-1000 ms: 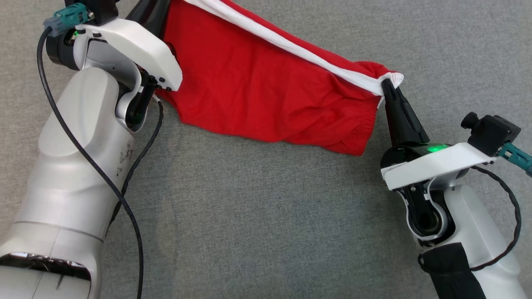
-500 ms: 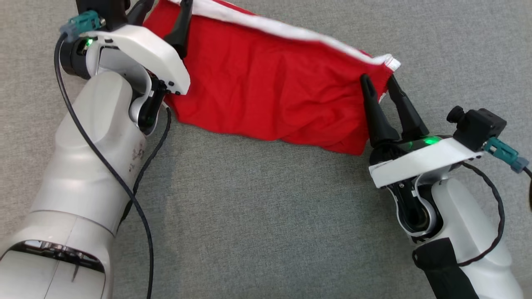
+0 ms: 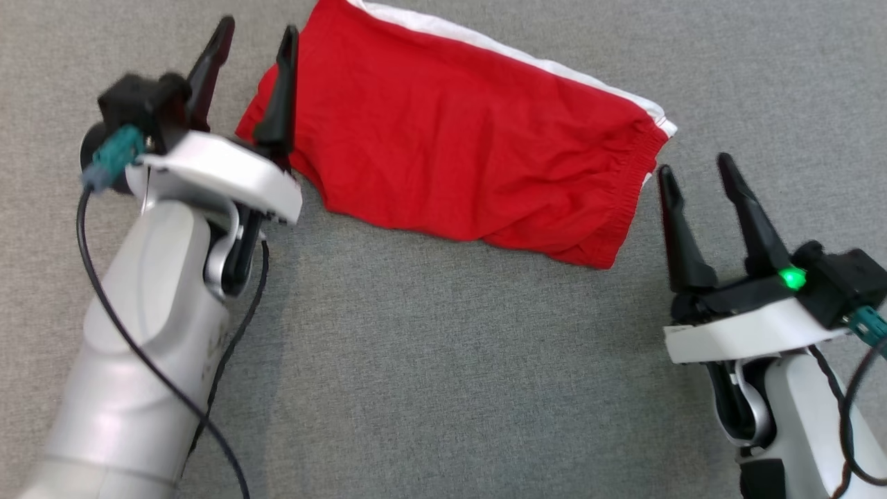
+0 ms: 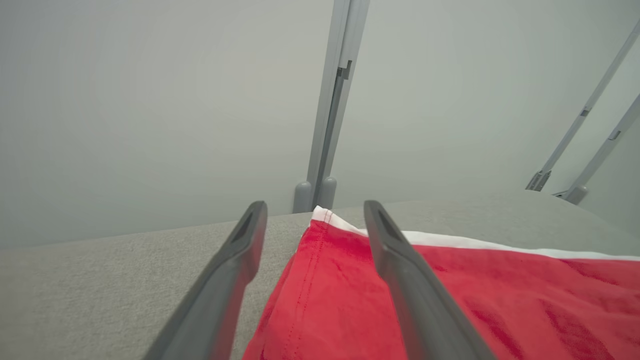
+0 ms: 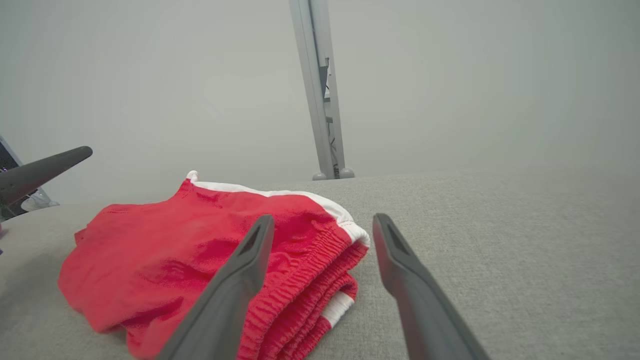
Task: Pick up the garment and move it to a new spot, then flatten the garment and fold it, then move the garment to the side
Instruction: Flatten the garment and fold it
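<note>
The garment is a pair of red shorts with a white side stripe, lying folded on the grey fabric surface at the upper middle of the head view. My left gripper stands open at its left end, one finger over the cloth's corner, nothing held. My right gripper is open just right of the elastic waistband, apart from it. The left wrist view has the garment under my left gripper. The right wrist view has the garment left of my right gripper.
Grey fabric covers the whole work surface around the shorts, with free room in front and to the right. Grey metal posts stand beyond the far edge against a pale wall. A finger of the other gripper shows at the left of the right wrist view.
Both grippers have opened and let go of the garment, which now lies on the surface. Both arms have drawn back toward me.
</note>
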Available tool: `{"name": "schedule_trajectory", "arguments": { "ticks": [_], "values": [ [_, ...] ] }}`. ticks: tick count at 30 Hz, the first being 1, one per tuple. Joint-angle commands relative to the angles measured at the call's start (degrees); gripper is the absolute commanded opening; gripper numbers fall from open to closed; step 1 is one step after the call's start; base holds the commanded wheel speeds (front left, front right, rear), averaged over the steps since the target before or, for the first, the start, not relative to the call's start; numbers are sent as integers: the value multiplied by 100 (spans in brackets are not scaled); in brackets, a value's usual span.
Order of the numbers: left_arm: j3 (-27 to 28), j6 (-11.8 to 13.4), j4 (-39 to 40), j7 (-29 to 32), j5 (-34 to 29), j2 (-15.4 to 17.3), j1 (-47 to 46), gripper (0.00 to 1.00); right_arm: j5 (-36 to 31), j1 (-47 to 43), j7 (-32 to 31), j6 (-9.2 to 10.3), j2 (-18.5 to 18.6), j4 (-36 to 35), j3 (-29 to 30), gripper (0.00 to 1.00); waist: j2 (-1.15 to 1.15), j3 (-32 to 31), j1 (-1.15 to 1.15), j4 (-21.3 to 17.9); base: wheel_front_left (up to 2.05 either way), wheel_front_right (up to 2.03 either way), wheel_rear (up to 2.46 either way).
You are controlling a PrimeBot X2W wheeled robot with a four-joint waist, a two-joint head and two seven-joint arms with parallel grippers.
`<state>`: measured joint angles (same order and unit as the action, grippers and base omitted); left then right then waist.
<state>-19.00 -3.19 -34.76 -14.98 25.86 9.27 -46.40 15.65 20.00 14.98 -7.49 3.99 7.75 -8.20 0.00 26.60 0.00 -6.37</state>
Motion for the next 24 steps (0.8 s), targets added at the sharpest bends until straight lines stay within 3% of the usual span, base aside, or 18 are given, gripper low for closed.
{"name": "schedule_trajectory", "arguments": {
  "ticks": [1, 10, 24],
  "values": [
    [91, 67, 207, -18, -102, 69, 196, 100, -130, -118, 29, -2, 12, -106, 97, 100, 0, -82, 0, 12, 0, 0, 0],
    [416, 298, 1265, -19, -385, 219, 1489, 100, -469, -703, 24, -1, -74, -389, 657, 100, 0, -318, 0, -30, 0, 0, 0],
    [397, 340, 1364, 266, -272, 376, 1609, 100, -276, -814, 24, -1, -96, -407, 686, 100, 0, -262, 0, -146, 0, 0, 0]
  ]
}}
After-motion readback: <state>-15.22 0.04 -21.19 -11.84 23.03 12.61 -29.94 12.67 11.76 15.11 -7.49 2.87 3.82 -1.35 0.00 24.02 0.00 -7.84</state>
